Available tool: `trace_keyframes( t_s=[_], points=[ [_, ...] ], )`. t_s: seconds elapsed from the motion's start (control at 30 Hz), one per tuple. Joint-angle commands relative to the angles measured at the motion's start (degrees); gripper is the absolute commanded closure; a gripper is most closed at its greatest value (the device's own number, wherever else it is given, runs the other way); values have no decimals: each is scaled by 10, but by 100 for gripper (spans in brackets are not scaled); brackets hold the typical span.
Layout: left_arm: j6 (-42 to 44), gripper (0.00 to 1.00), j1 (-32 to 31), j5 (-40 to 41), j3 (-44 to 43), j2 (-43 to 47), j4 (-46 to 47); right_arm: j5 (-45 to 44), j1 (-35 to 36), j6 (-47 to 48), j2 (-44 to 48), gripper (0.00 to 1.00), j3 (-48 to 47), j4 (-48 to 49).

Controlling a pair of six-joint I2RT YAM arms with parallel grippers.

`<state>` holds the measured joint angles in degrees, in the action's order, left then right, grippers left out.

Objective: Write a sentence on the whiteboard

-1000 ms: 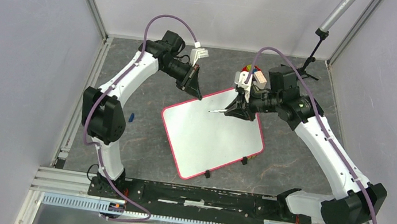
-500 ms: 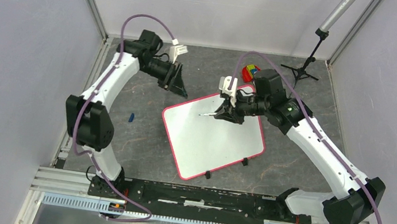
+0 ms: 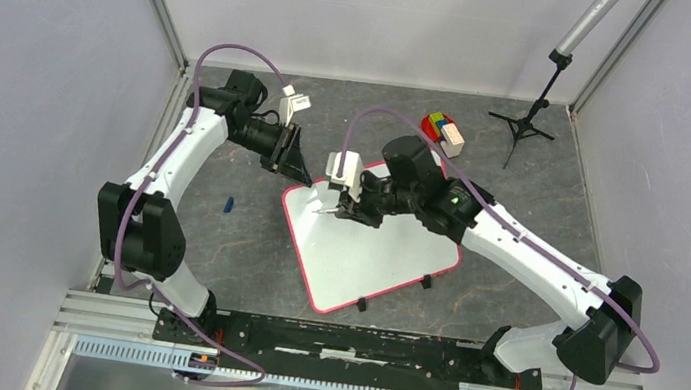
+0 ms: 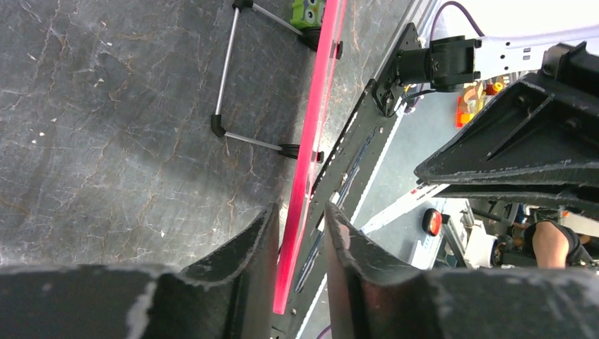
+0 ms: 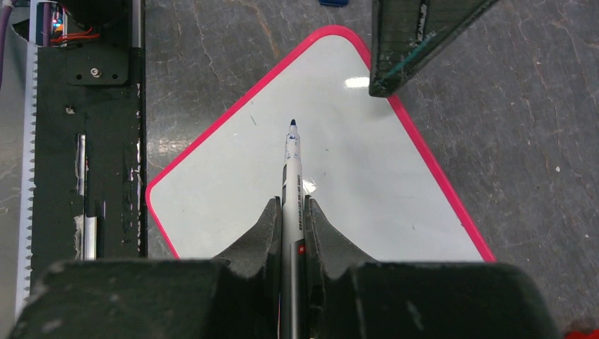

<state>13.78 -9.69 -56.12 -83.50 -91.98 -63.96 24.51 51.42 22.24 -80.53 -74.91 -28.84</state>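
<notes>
Dark table (image 3: 215, 238): blank whiteboard (image 3: 385, 246) laid centre; marker (image 5: 292, 169) clenched in right gripper (image 5: 291, 206), now carried to far-left corner, writing start implied. Rim (image 4: 311, 141) straddled by left gripper (image 4: 300, 215); clamping not discernible.

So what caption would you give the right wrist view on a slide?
Right pincer clamps a white blue-tipped marker pen, its tip aimed across the blank pink-rimmed white whiteboard.

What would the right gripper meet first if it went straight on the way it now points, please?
Most likely the whiteboard: the marker clamped in the right gripper leads, and its tip aims at the bare white face. How near the tip is cannot be told.
</notes>
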Motion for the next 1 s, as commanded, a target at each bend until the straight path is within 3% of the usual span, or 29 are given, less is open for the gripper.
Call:
trace_keyframes(
  t_s=[0.0,0.23,0.63,0.97],
  points=[
    [11,69,3,-23,0,13,7,-56,13,-21,-7,100,-31,40],
    [13,82,3,-26,0,10,7,-92,32,-38,-27,100,-42,45],
    [14,96,2,-29,-2,7,7,-112,43,-43,-29,100,-41,48],
    [17,98,2,-34,0,8,7,-139,48,-42,-39,100,-44,49]
  ],
)
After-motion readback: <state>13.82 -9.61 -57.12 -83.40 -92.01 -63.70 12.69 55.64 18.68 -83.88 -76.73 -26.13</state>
